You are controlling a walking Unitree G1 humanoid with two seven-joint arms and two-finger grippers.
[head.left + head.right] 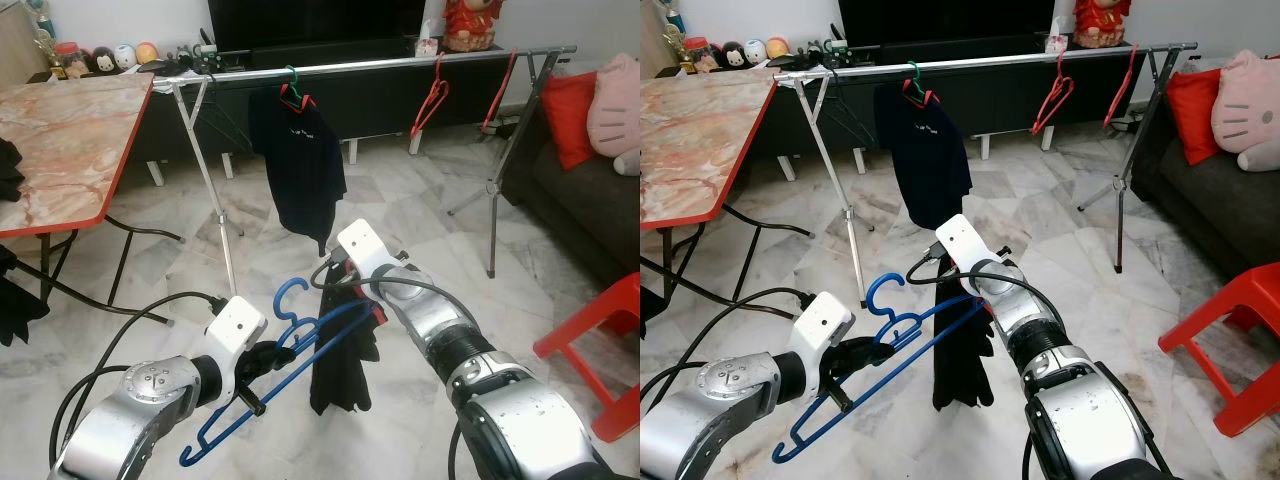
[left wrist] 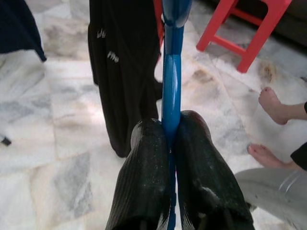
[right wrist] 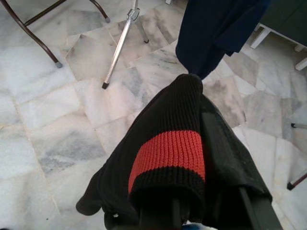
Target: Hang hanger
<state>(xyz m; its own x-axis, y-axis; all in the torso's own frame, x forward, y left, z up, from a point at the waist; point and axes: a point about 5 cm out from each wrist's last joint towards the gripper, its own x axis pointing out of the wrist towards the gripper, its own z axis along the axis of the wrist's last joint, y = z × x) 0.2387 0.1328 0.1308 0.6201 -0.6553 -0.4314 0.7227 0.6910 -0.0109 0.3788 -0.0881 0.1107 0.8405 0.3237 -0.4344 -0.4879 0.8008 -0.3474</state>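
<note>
My left gripper is shut on the upper part of a blue hanger, which tilts with its hook up; the left wrist view shows both fingers pinching the blue hanger. A black garment with a red knit band hangs beside the hanger's upper end. My right gripper holds its top, and the knit fabric covers the fingers. A metal clothes rail stands behind, carrying a dark shirt on a green hanger and two red hangers.
A marble-topped folding table is on the left. On the right are a red plastic stool and a sofa with a red cushion. A person's bare feet rest on the tiled floor near the stool.
</note>
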